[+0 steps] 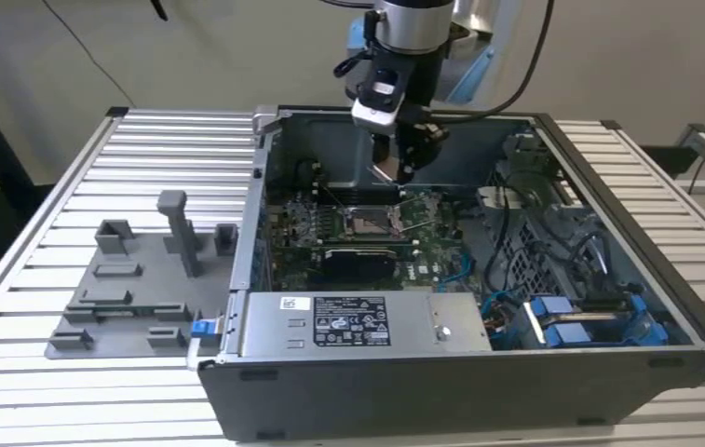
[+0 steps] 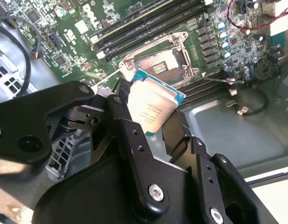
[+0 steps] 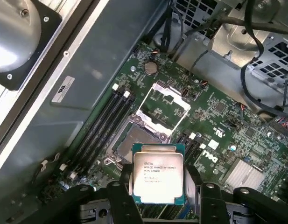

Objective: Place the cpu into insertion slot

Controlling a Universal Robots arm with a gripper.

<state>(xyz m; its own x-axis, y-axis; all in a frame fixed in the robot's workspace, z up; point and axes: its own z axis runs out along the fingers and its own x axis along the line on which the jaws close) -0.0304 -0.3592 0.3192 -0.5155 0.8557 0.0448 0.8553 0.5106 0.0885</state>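
Fingers (image 2: 121, 122): 2 black ones, clamped on the cpu (image 2: 153, 105) by 2 opposite edges, with the metal face showing in both wrist views. The gripper (image 2: 151, 119) carries it tilted, in the air, touching nothing else. The exterior view puts the gripper (image 1: 404, 158) inside the open computer case (image 1: 477, 382), above the board.

Handling, as a judgement:
- The chip looks light, thin and stiff, so it should not sag and should need little clamp force.
- The smooth metal lid reads as slippery. An edge grip on the circuit-board rim looks like the right hold, leaving the faces alone.
- The underside contacts are not visible. They are likely the fragile part, as are the socket pins.
- The tilt would matter at seating: a flat part going into a square frame leaves little room for skew.

Beyond the cpu, the insertion slot (image 2: 160, 60) sits on the motherboard (image 2: 64, 51). It has a shiny frame and a pale grey centre and is empty. Its load plate (image 3: 163, 105) stands open and its 2 wire levers lie out to opposite sides. In the first wrist view the cpu (image 3: 158, 175) overlaps the near corner of the slot (image 3: 136, 140) in line of sight, and the gap between them can't be judged from there. The exterior view shows them apart, with the slot (image 1: 367, 221) below the gripper.

Long black memory strips (image 3: 99, 123) run on both sides of the slot. Farther out, a ribbed table (image 1: 66, 177) sits under the case. A grey fixture (image 1: 128, 279) rests on it at the exterior view's left, well apart from the work.
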